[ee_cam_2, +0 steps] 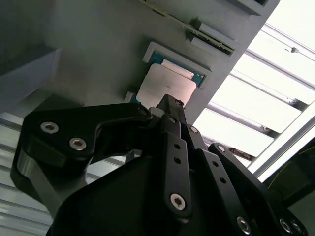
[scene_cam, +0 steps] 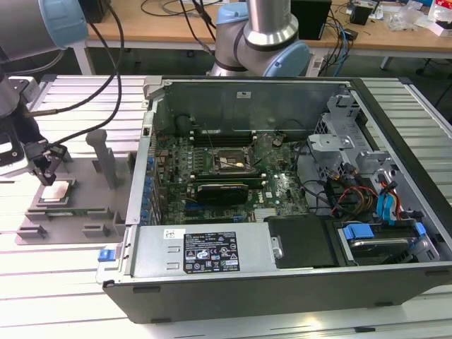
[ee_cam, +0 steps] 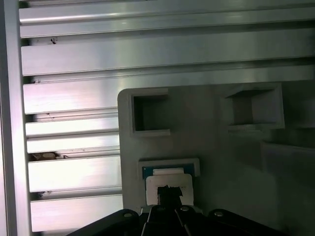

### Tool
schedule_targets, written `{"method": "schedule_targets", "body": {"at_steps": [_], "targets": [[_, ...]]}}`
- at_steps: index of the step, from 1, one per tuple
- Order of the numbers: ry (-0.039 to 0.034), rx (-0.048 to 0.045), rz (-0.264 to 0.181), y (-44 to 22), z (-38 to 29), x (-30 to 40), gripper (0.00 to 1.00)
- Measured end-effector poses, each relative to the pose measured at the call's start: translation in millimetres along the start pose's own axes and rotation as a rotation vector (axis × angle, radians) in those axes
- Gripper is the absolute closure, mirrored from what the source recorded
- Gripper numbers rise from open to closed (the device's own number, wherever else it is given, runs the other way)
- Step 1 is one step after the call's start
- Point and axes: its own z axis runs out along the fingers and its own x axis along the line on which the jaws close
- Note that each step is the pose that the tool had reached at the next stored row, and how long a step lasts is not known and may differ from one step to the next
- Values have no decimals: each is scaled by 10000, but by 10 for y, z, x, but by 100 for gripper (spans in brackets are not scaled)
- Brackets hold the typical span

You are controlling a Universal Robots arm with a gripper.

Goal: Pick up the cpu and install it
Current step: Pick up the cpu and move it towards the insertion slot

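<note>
End effector (scene_cam: 44, 167) hangs over cpu (scene_cam: 56, 191) in tray (scene_cam: 106, 212).

You had open room above the fixture tray (scene_cam: 85, 212), though its upright posts (scene_cam: 106, 162) stood just beside your end effector (scene_cam: 44, 168). Inside the computer case (scene_cam: 247, 99), cables (scene_cam: 342, 194) crowded the exterior view's right, and the socket (scene_cam: 229, 162) lay uncovered.

The exterior view looks down from well back over the open computer case (scene_cam: 247, 293) and the grey tray (scene_cam: 88, 187). Both wrist views peer closely past the hand (ee_cam_2: 170, 102) (ee_cam: 169, 192) at that same tray and its chip (ee_cam_2: 160, 83) (ee_cam: 185, 187).
</note>
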Motion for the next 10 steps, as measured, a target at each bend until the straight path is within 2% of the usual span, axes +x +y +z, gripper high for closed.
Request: {"method": "schedule_targets", "body": {"at_steps": [3, 5, 6, 10], "targets": [[13, 66, 0, -6, 36, -22, 89], [39, 178, -2, -7, 55, -23, 89], [41, 206, -3, -7, 61, -25, 89], [54, 269, -4, -8, 80, -54, 89]]}}
